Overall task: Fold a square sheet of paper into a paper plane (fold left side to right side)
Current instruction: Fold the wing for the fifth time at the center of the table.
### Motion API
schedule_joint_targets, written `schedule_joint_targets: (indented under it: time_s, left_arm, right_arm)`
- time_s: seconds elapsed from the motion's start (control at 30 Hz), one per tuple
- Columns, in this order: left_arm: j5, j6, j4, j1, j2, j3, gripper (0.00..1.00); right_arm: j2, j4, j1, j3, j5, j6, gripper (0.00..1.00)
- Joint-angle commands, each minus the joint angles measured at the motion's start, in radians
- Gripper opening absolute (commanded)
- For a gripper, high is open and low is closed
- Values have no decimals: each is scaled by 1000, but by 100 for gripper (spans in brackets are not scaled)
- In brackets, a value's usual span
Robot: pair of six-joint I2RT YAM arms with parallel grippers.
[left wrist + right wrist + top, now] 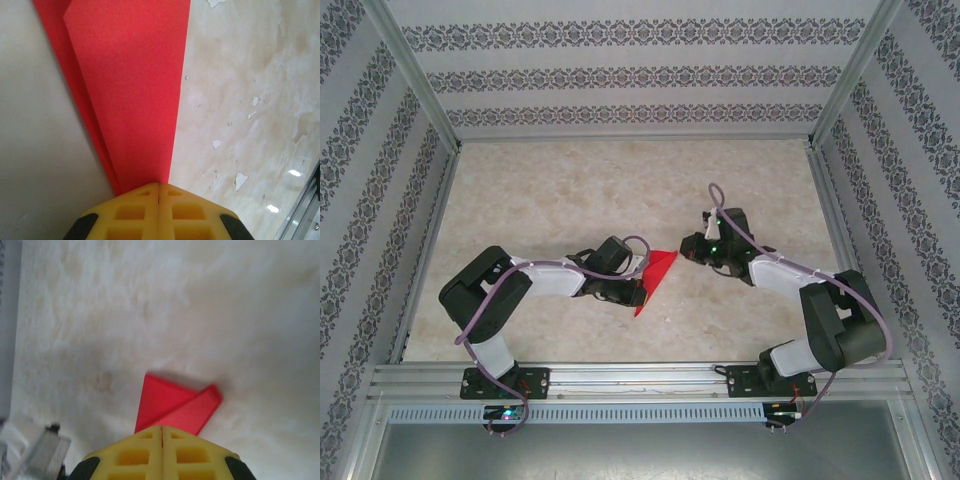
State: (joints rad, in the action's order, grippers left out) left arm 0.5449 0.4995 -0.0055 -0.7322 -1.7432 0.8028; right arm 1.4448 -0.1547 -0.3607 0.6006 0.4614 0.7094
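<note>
Table [570, 190]: pale marbled top that carries everything.
Paper [656, 275]: red, folded to a narrow point, lying flat mid-table between the grippers. It is likely feather-light, limp and quick to slide.
Left gripper [159, 192]: jaws closed, tips over the paper's narrow end; whether it pinches the paper cannot be told.
Right gripper [162, 432]: jaws closed, empty, just beside the folded corner.
Layered edge [56, 45]: likely the best place to take hold — press it, don't drag it.

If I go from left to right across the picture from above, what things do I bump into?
Left arm → red paper → right arm
</note>
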Motion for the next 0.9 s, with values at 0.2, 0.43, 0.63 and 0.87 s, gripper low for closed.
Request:
schedule_joint_targets:
  time_s: [0.2,0.43,0.63,0.87]
  left_arm:
    - [-112,-46,-122,-7,-72,3,0]
    - [-106,-44,-117,-7,-72,2,0]
    - [-93,-37,-108,-7,-55,4,0]
    - [-10,-8,-123,6,32,53,8]
  right_arm:
    - [93,-163,-162,-44,-7,255,0]
    - [178,-230,-227,-20,-18,294,0]
    - [235,-215,-234,-13,-40,306,0]
    - [299,-151,-232,-20,-59,294,0]
